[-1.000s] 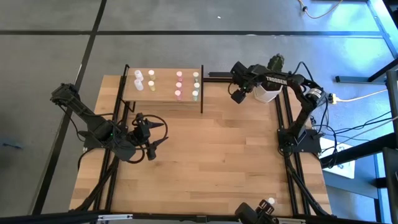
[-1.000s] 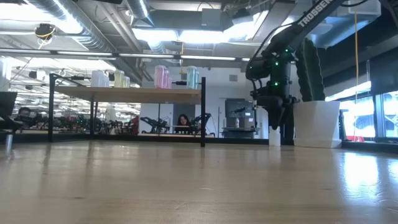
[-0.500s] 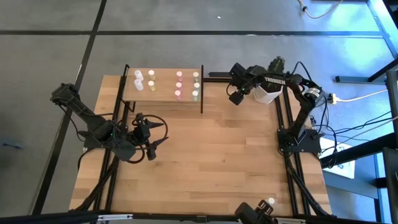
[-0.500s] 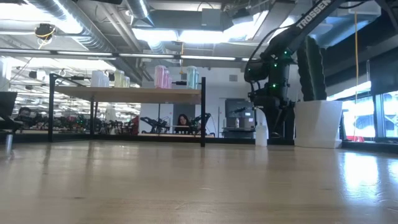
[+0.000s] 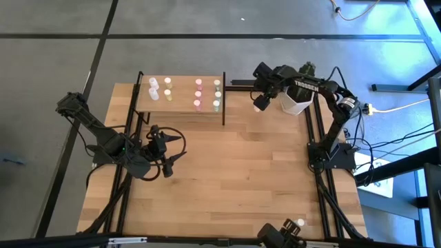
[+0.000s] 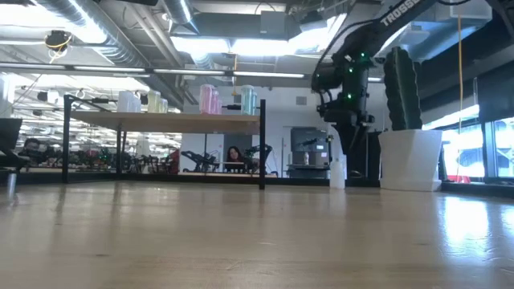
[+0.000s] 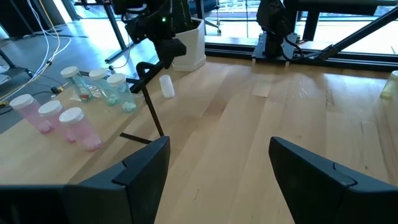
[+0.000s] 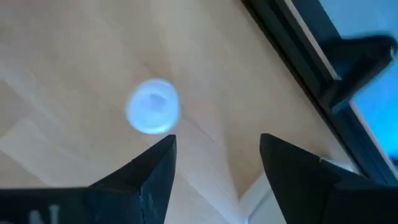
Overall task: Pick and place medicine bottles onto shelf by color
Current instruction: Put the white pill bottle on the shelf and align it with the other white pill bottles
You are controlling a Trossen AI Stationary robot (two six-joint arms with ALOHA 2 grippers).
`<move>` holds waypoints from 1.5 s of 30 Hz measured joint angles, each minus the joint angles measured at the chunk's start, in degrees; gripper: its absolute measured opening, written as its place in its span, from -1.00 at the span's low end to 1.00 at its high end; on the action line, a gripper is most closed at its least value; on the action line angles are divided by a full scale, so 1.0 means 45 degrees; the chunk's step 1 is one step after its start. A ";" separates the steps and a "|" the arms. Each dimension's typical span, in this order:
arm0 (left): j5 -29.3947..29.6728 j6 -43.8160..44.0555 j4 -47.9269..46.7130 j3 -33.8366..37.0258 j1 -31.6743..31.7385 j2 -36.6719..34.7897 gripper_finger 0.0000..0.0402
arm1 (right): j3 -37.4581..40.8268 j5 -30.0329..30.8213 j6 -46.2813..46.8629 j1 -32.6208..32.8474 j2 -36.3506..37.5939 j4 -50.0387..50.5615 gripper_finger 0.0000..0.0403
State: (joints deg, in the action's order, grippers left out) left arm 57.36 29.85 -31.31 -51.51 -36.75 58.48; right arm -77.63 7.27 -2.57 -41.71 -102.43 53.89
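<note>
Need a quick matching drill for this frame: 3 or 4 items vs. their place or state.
Items:
1. pink bottles
2. lone white bottle
3. cactus pot
4. left pincer

Places/states:
A. open, hovering near the table's left edge
B. on the shelf
C. table's far right corner
D. on the tabletop under the right pincer

Pairs: 1-B, 2-D, 3-C, 4-A

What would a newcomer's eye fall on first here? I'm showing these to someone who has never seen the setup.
Probably the shelf at the table's far left, with its rows of white, yellow, pink and green medicine bottles. Next, the right gripper hanging open over a lone white bottle standing on the table beside the potted cactus. The left gripper waits open near the table's left edge.
</note>
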 joint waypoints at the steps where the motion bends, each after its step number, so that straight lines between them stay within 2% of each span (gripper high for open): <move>1: 0.0000 0.0000 0.0000 0.0000 0.0000 0.0000 0.33 | -0.0106 -0.0156 -0.0166 0.0066 0.0000 0.0000 0.15; 11: -0.0003 0.0000 -0.0003 0.0000 -0.0003 0.0000 0.33 | -0.0194 -0.2378 -0.1176 0.0209 0.0005 -0.0228 0.15; 27: -0.0250 -0.0005 -0.0005 0.0000 0.0000 0.0000 0.33 | -0.0172 -0.1997 -0.1394 0.0199 -0.0015 -0.0560 0.15; 31: -0.0252 -0.0005 -0.0005 0.0000 -0.0005 0.0000 0.33 | 0.0131 -0.2282 -0.1447 0.0199 -0.0029 -0.0731 0.15; 45: -0.0248 0.0015 0.0000 0.0000 -0.0005 0.0000 0.33 | 0.0690 -0.1986 -0.1461 0.0201 -0.0044 -0.1579 0.15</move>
State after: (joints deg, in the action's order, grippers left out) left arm 56.25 29.91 -31.31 -51.51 -36.77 58.48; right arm -74.52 -1.67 -9.15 -40.81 -102.63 46.78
